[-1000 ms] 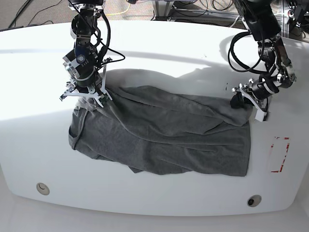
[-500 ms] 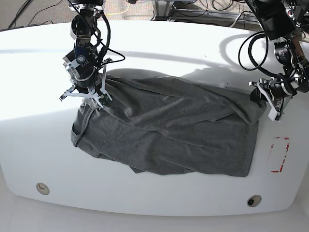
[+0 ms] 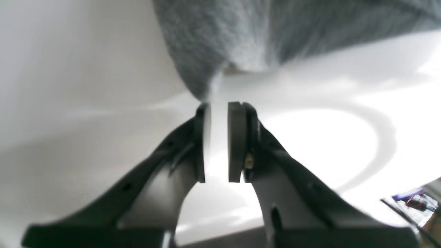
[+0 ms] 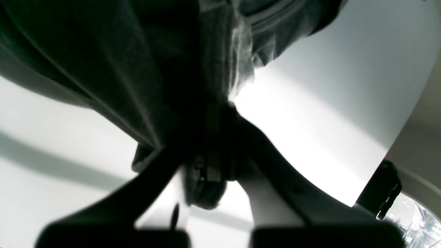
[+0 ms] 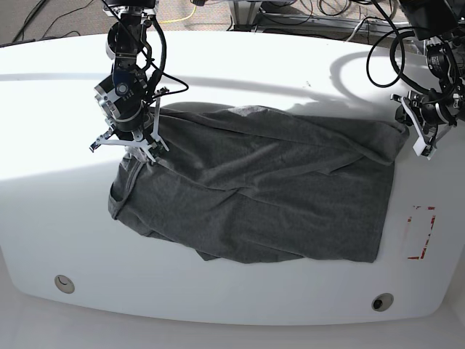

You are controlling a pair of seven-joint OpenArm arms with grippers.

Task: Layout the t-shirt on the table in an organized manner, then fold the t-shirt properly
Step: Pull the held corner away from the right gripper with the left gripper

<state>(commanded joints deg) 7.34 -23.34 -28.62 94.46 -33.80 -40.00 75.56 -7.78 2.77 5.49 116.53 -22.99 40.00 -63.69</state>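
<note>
Worktop: glossy white worktop (image 5: 240,65), cables behind, red tape mark (image 5: 421,233) near the left arm's side
Right claw: right claw (image 4: 213,144) clamped on a bunch of shirt cloth at the far corner, likely pinning that end so the other can be drawn taut
Left claw: left claw (image 3: 216,141) narrowly parted, nothing between the pads; the shirt's edge lies just beyond its tips, seemingly let go
Shirt: shirt (image 5: 254,189) lies mid-worktop, spread wide between both arms, wrinkled, near edge tucked under
Stage: laying out, folding not begun
</note>
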